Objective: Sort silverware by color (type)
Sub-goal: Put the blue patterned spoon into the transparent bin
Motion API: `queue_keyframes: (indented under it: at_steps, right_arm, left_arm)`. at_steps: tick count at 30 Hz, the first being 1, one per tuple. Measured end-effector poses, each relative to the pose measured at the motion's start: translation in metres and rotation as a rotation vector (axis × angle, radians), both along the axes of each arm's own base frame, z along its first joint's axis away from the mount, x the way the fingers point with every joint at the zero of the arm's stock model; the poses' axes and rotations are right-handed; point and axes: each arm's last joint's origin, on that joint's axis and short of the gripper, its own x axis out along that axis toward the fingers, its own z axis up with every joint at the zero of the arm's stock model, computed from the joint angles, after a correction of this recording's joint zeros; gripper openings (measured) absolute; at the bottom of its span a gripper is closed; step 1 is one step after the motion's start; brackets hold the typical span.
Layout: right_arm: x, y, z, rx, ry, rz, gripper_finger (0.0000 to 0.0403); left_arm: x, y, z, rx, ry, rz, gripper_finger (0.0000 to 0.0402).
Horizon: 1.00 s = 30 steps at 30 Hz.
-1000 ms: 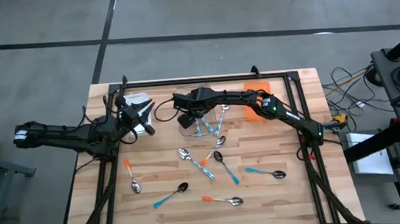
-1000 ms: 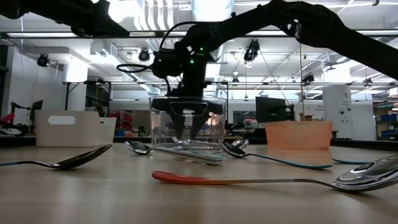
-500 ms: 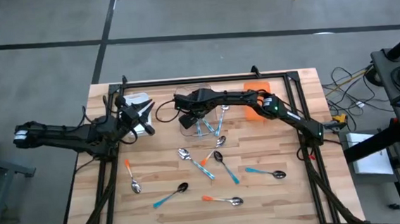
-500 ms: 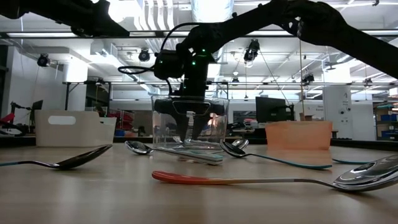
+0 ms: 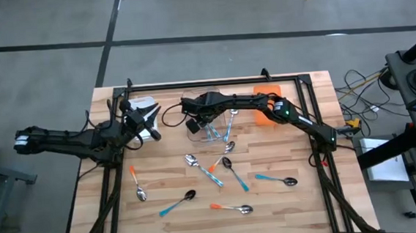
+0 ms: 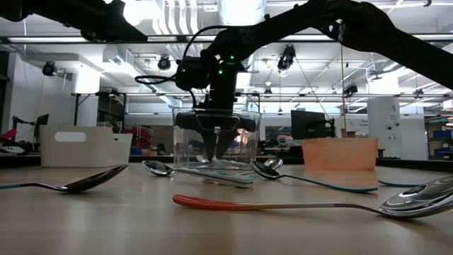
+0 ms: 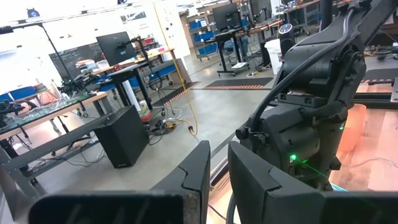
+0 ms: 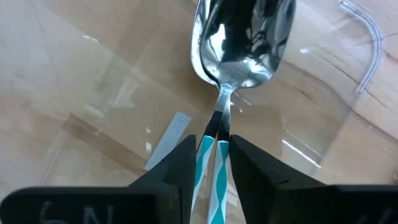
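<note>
— Spoons (image 5: 219,176) are lying scattered across our counter (image 5: 309,197), orange and blue handles mixed. Where are we working?

— We are reaching our right hand (image 6: 215,149) down into the clear bin (image 6: 182,138) at the back middle of the counter. In the right wrist view its fingers (image 8: 180,171) are standing on either side of a teal-striped spoon handle (image 8: 211,168), the silver bowl (image 8: 242,37) lying on the bin floor just ahead.

— Are we gripping it?

— We cannot tell; the fingers are sitting close against the handle with thin gaps showing.

— And our left hand (image 5: 149,120)?

— We are holding it nearly clenched on nothing, beside the white bin (image 5: 143,106). The orange bin (image 5: 267,98) is sitting to the right.
</note>
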Motion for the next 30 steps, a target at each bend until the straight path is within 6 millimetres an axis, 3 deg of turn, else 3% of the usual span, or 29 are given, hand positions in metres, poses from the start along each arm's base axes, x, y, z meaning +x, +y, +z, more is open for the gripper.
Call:
queue_keyframes:
  at_steps: [17,25,30]
  right_arm:
    - [0.0001,-0.0001,-0.0001,0.008,-0.006,-0.017,0.0080]
    - [0.0011,-0.0001,0.0001,0.006,-0.015,-0.008,0.0015]
    - [0.0008,0.0000,0.0006,0.006,-0.013,-0.005,0.0009]
  left_arm:
    - [0.0000,0.0000,0.0000,0.000,0.000,0.000,0.0040]
    - [0.0000,0.0000,0.0000,0.000,0.000,0.000,0.0040]
    - [0.0000,0.0000,0.0000,0.000,0.000,0.000,0.0040]
